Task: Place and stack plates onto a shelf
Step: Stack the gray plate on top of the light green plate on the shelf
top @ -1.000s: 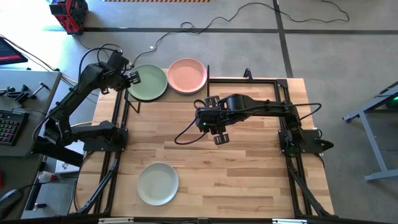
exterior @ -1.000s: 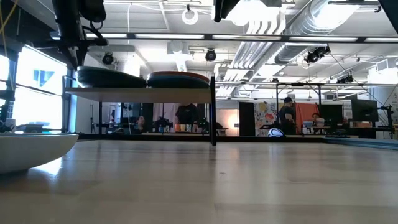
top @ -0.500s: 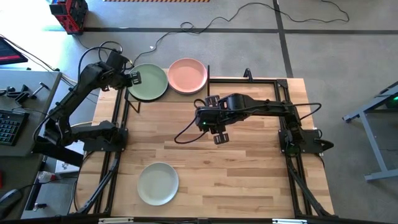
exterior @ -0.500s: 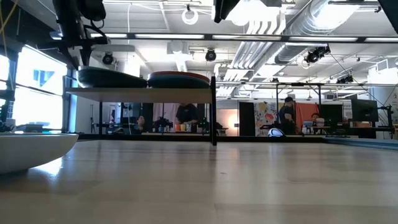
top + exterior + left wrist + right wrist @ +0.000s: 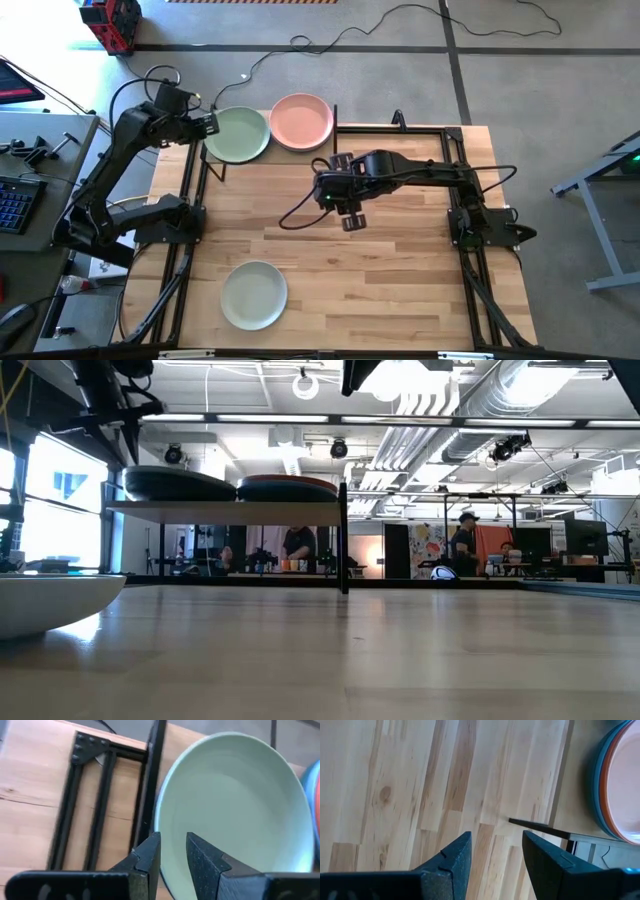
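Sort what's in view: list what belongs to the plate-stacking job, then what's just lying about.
Job:
- sage green plate, top of the left stack on the shelf
- pink plate, top of the right stack
- pale plate waiting on the table
- left gripper, open beside the sage plate
- right gripper, open over mid-table

Lying about:
- keyboard
- floor cable
- red tool case
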`<act>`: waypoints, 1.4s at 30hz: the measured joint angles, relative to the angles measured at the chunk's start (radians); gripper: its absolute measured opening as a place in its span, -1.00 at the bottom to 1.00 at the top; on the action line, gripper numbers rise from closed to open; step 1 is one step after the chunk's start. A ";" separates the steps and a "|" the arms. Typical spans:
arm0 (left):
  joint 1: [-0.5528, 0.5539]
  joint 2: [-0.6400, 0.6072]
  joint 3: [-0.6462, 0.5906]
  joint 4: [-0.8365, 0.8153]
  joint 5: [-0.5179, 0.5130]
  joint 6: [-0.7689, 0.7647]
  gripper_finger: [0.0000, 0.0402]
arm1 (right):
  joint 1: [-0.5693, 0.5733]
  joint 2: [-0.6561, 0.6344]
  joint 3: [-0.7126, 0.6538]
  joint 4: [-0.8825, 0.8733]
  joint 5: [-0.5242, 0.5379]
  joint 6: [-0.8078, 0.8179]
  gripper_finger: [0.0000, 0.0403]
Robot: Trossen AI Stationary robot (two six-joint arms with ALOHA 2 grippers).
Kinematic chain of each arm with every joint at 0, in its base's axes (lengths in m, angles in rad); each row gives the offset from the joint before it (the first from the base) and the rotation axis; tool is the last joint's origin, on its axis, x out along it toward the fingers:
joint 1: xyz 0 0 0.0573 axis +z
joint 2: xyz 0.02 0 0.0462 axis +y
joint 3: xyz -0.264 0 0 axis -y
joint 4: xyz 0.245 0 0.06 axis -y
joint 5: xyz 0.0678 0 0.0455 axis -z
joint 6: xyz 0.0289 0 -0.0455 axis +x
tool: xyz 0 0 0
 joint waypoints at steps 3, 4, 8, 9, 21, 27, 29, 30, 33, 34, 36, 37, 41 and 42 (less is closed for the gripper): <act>0.000 0.006 0.000 0.000 0.029 0.015 -0.60 | 0.000 0.000 0.000 0.011 0.000 0.000 -0.24; 0.000 0.006 0.000 0.000 0.029 0.028 -0.60 | 0.000 0.000 0.000 0.011 0.000 0.000 -0.24; 0.000 0.006 0.000 -0.019 0.017 0.030 -0.60 | 0.000 0.000 0.000 0.011 0.000 0.000 -0.24; 0.000 0.006 0.000 -0.027 0.012 0.033 -0.60 | 0.000 0.000 0.000 0.011 0.000 0.000 -0.24; -0.011 -0.028 0.000 -0.116 0.239 0.152 -0.60 | -0.008 0.000 0.000 -0.010 -0.054 0.084 -0.24; -0.097 -0.088 0.000 -0.139 0.369 0.233 -0.60 | -0.020 0.000 0.000 0.067 -0.116 0.206 -0.24; -0.141 -0.110 0.000 -0.139 0.370 0.246 -0.60 | -0.019 0.000 0.000 0.106 -0.119 0.254 -0.24; -0.167 -0.119 0.000 -0.139 0.370 0.252 -0.60 | -0.019 0.000 0.000 0.128 -0.129 0.278 -0.24; -0.248 -0.149 0.000 -0.139 0.378 0.254 -0.60 | -0.018 0.000 0.000 0.202 -0.163 0.363 -0.24; -0.277 -0.160 0.000 -0.138 0.383 0.254 -0.60 | -0.019 0.000 0.000 0.228 -0.173 0.396 -0.24; -0.336 -0.179 0.000 -0.139 0.388 0.254 -0.60 | -0.018 0.000 0.000 0.275 -0.178 0.468 -0.24; -0.364 -0.187 0.000 -0.138 0.388 0.254 -0.60 | -0.018 0.001 0.000 0.293 -0.178 0.501 -0.24; -0.473 -0.214 0.000 -0.138 0.389 0.240 -0.60 | -0.009 0.010 0.000 0.341 -0.177 0.607 -0.24; -0.497 -0.221 0.000 -0.138 0.389 0.236 -0.60 | -0.004 0.014 -0.001 0.343 -0.174 0.628 -0.24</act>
